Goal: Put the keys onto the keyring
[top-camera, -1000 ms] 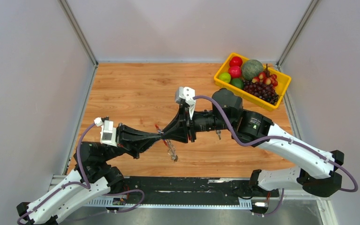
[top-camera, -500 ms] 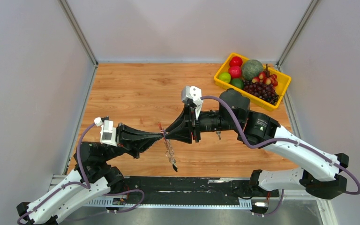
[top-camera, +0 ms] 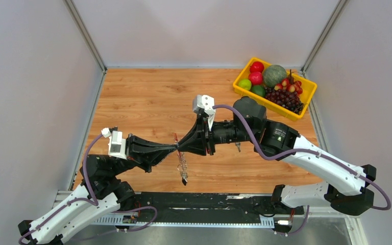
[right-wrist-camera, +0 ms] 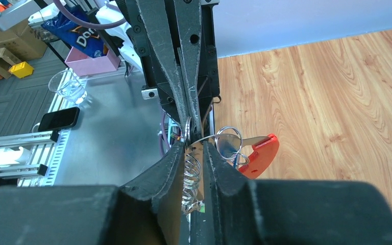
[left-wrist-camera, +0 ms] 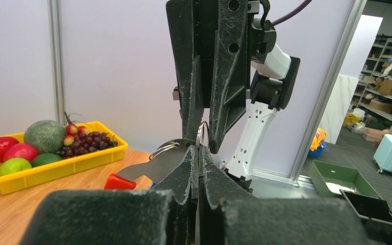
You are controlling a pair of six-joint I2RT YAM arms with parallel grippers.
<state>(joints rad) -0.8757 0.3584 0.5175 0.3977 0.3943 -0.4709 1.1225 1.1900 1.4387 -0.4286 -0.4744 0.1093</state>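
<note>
Meeting the right arm tip to tip above the bench (top-camera: pixel 143 102), the left arm holds the keyring (left-wrist-camera: pixel 153 166) aloft. The left end effector (left-wrist-camera: pixel 198 155) is clamped on its grey strip, apparently to steady it. The right end effector (right-wrist-camera: pixel 194 145) is closing on a wire ring (left-wrist-camera: pixel 202 133), likely to work it for threading. A black-headed key (top-camera: pixel 184 179) dangles below. Since half a second ago, the right arm has edged left and the key has swung left.

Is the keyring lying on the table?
No, the left gripper holds the keyring up in the air between its fingertips.
</note>
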